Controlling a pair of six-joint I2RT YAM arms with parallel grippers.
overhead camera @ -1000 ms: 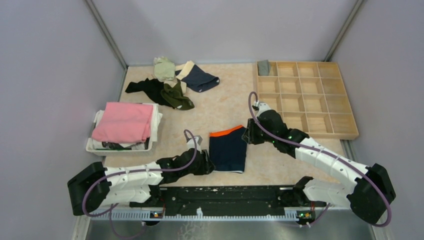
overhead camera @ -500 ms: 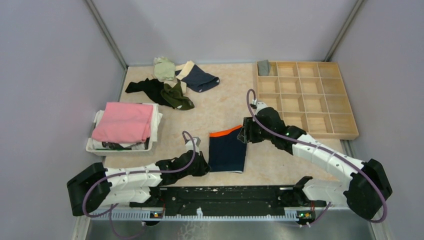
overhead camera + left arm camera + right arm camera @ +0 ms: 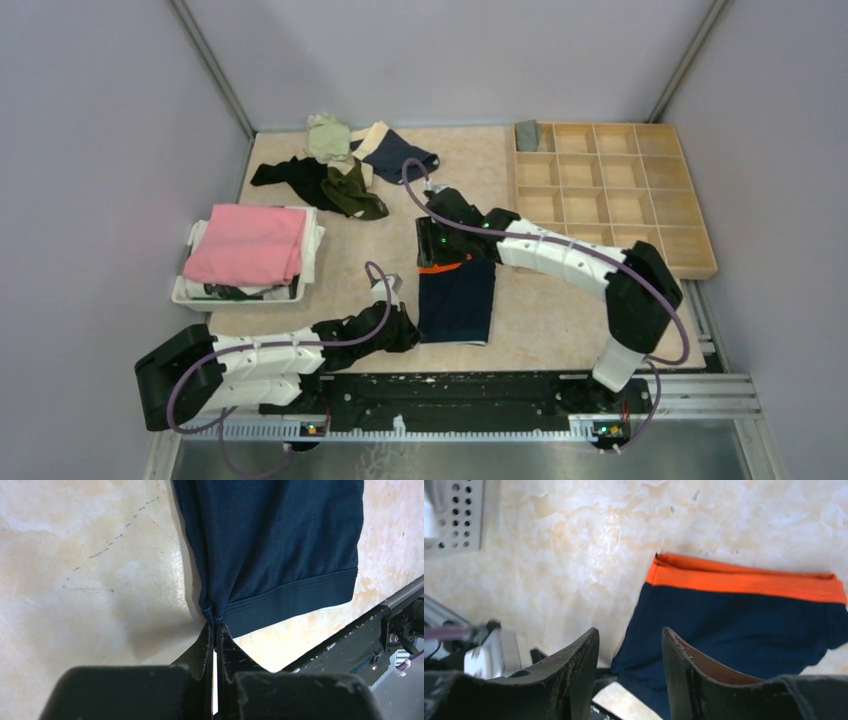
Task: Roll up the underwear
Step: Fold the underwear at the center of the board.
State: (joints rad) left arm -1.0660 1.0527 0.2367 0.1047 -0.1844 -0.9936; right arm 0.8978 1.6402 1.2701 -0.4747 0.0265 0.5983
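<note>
Navy underwear [image 3: 456, 300]: found flat on table [image 3: 560, 322], not yet rolled, near hem corner pinched in clenched left gripper [image 3: 215, 626], right gripper [image 3: 629, 635] released above orange waistband; other pairs [image 3: 345, 170] heaped farther back, one grey piece [image 3: 527, 134] stowed in wooden tray [image 3: 620, 270].

The navy boxer briefs [image 3: 456, 300], orange waistband at the far end, lie folded flat at front centre, near-left hem corner puckered; olive pair [image 3: 355, 192], black pair [image 3: 290, 175], pale green pair [image 3: 327, 137] and navy-and-beige pair [image 3: 400, 155] lie crumpled together far left
</note>
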